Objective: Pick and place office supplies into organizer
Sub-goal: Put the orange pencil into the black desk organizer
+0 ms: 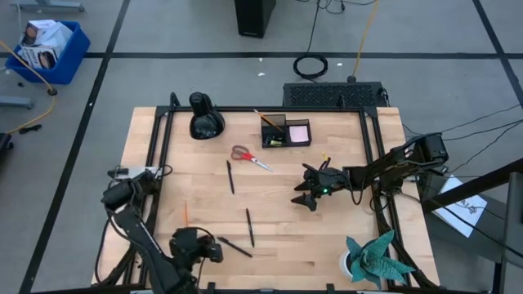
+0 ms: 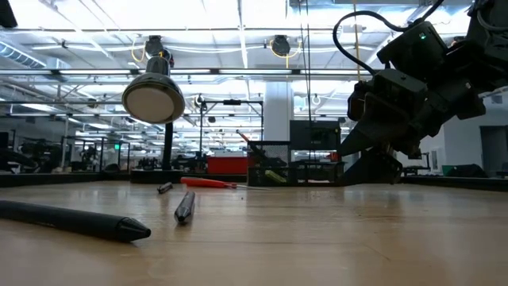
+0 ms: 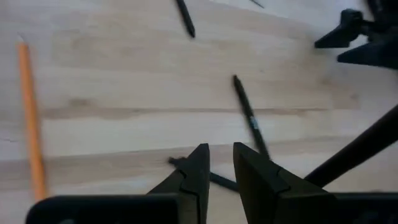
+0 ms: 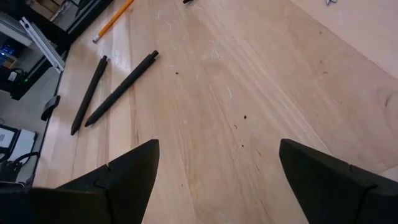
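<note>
My left gripper point(image 1: 214, 250) point(image 3: 221, 167) hovers over the near left of the table, open by only a narrow gap with nothing in it. One thin black pen point(image 3: 214, 179) point(image 1: 234, 247) lies flat just beneath its fingertips. A second pen point(image 3: 249, 118) point(image 1: 250, 227) and a third point(image 1: 230, 176) lie farther in, and the orange pencil point(image 3: 31, 118) point(image 1: 185, 214) lies to the left. Red-handled scissors point(image 1: 251, 157) lie flat before the black organizer point(image 1: 278, 131), which holds a pink pad point(image 1: 299, 131). My right gripper point(image 1: 306, 193) point(image 4: 217, 177) waits wide open and empty at mid-table.
A rounded black bulbous object point(image 1: 204, 117) stands at the far left, next to the organizer's side of the table. A teal paper plant point(image 1: 376, 257) sits at the near right corner. Black pens lie between the two grippers.
</note>
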Motion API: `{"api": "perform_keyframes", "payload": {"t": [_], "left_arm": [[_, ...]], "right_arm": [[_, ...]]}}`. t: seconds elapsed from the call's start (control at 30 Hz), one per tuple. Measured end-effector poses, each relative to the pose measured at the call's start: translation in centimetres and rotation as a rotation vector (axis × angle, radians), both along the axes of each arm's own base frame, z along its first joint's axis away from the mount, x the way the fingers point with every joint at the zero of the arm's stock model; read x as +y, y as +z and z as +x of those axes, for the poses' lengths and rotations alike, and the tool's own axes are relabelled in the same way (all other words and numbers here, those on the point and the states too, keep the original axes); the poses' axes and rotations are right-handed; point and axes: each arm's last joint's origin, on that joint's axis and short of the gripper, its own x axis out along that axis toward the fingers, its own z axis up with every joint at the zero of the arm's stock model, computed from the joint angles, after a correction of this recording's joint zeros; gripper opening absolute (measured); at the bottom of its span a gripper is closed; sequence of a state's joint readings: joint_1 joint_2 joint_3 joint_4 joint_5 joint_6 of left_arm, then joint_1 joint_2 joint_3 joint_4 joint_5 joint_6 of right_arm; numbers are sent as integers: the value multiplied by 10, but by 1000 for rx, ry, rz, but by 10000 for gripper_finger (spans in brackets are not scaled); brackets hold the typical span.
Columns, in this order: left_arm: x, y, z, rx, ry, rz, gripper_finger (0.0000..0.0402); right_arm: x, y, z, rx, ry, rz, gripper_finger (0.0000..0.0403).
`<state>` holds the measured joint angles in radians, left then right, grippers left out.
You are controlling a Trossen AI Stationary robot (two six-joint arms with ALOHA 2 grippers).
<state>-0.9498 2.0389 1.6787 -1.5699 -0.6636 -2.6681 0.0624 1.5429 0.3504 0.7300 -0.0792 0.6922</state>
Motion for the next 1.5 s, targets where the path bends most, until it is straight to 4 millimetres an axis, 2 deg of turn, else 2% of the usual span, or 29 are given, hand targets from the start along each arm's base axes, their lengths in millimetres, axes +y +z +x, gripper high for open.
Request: {"api": "perform_keyframes", "payload": {"t": [0.2,0.3,0.43,0.53,0.73,0.87,1.13,1.23,1.4,1.5], "left_arm": [[15,-26,3,108,-27,75,79],[22,-43,5,65,-7,80,79],[32,-57,6,-13,35,107,79],[39,-68,8,-10,55,102,79],[52,-80,0,159,78,120,79],[59,-83,-7,312,185,77,79],[67,-83,-3,284,267,80,79],[70,-84,-1,249,419,22,79],[73,-84,-1,325,612,-70,78],[71,-86,0,391,830,-188,79]], "right_arm": [[0,0,0,0,0,0,325],[0,0,0,0,0,0,325],[0,0,0,0,0,0,325],[0,0,0,0,0,0,325],[0,0,0,-1,0,0,325],[0,0,0,-1,0,0,325],[0,0,0,0,0,0,325],[0,0,0,0,0,0,325],[0,0,0,0,0,0,325],[0,0,0,0,0,0,325]]}}
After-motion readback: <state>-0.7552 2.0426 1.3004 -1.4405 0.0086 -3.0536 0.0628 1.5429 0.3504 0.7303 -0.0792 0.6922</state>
